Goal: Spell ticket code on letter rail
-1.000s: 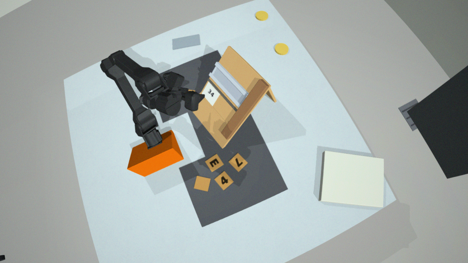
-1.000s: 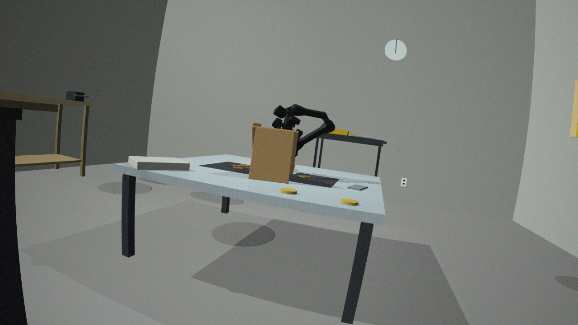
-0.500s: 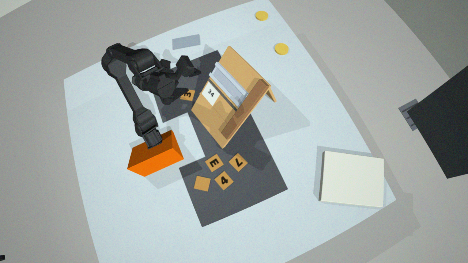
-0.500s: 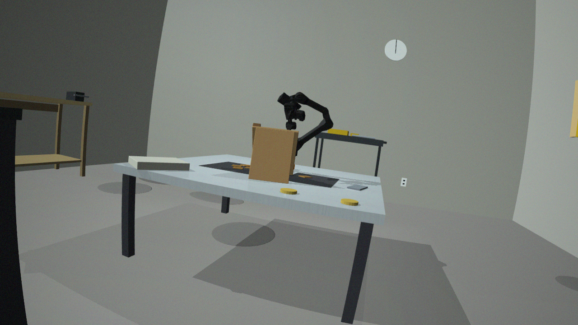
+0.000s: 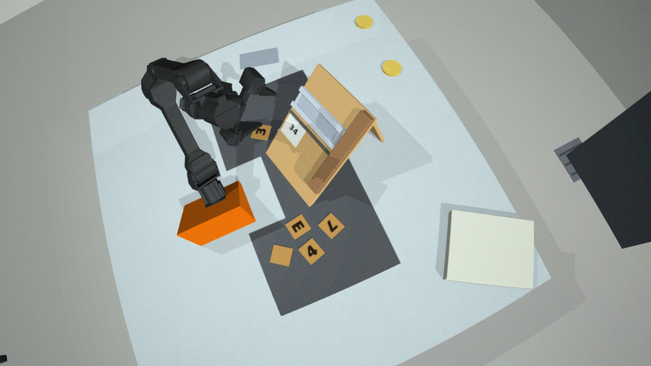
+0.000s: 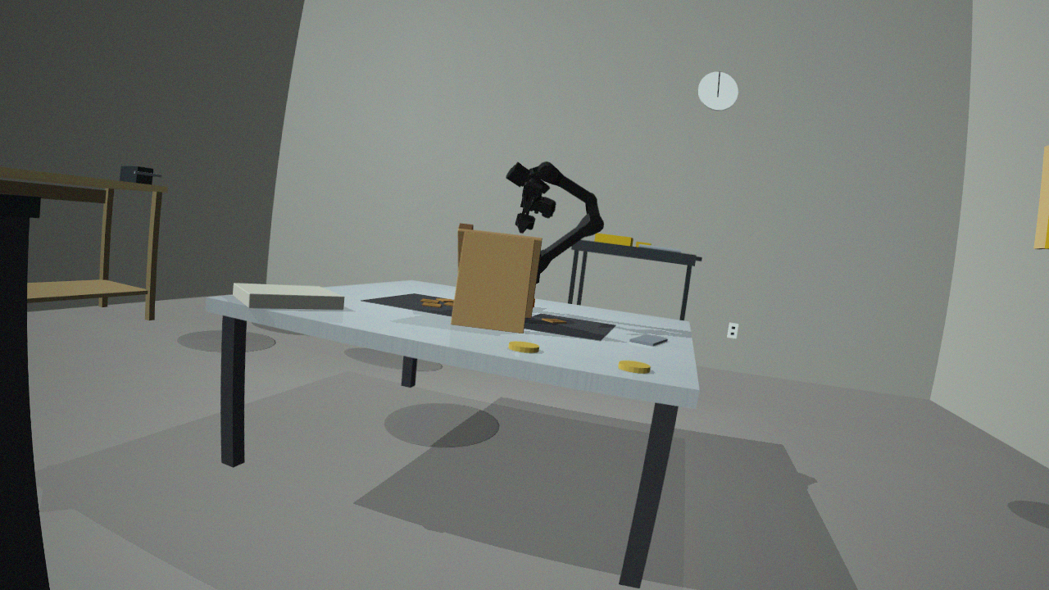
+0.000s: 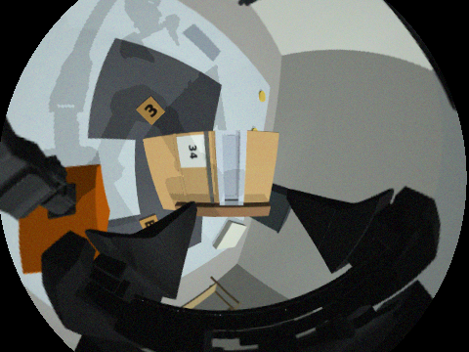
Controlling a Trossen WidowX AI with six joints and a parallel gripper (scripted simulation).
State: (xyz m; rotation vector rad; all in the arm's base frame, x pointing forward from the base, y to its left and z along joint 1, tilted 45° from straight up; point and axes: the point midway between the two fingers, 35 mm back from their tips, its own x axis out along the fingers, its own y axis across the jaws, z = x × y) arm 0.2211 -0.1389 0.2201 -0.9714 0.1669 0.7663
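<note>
The tan board (image 5: 338,97) (image 6: 495,282) (image 7: 262,163) leans on its stand in the middle of the table. Its grey letter rail (image 5: 318,116) (image 7: 231,166) looks empty. The white ticket (image 5: 292,130) (image 7: 191,152) on it reads "34". Tile 3 (image 5: 260,132) (image 7: 150,111) lies flat on a small dark mat (image 5: 236,156) left of the board. Tiles E (image 5: 297,226), 4 (image 5: 311,250), one with an L or 7 mark (image 5: 330,225) and a blank one (image 5: 280,254) lie on the big dark mat (image 5: 318,282). My gripper (image 5: 249,109) (image 6: 526,220) (image 7: 242,199) is open and empty, high above tile 3 and the board's left end.
The arm's orange base block (image 5: 213,218) stands left of the mats. A cream box (image 5: 489,248) (image 6: 286,295) lies at one corner. Two yellow discs (image 5: 363,21) (image 5: 390,67) and a grey card (image 5: 259,56) lie near the far edge.
</note>
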